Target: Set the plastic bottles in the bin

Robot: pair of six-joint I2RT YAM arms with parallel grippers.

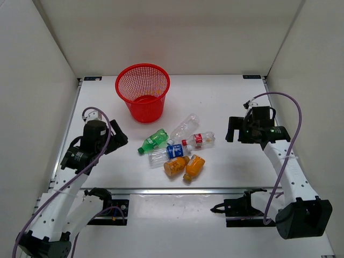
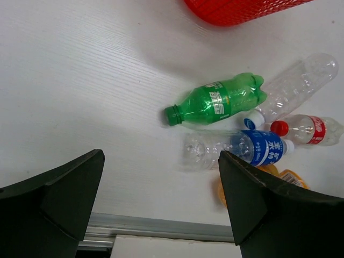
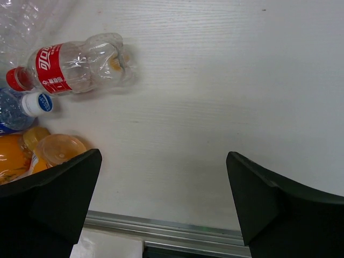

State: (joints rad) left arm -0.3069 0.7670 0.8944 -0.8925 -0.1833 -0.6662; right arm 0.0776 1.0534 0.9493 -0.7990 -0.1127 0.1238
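Observation:
Six bottles lie in a cluster mid-table: green point(image 1: 154, 141), plain clear point(image 1: 184, 126), red-labelled point(image 1: 198, 140), blue-labelled point(image 1: 168, 153) and two orange ones point(image 1: 176, 165) point(image 1: 194, 167). The red mesh bin point(image 1: 143, 92) stands upright behind them, apparently with nothing in it. My left gripper point(image 1: 117, 141) is open and empty left of the green bottle point(image 2: 217, 102). My right gripper point(image 1: 234, 132) is open and empty right of the red-labelled bottle point(image 3: 75, 63). The left wrist view also shows the blue-labelled bottle point(image 2: 236, 149) and the bin's base point(image 2: 242, 8).
White walls enclose the table on three sides. A metal rail point(image 1: 172, 190) runs along the near edge in front of the arm bases. Bare table surface point(image 1: 236, 102) lies right of the bin.

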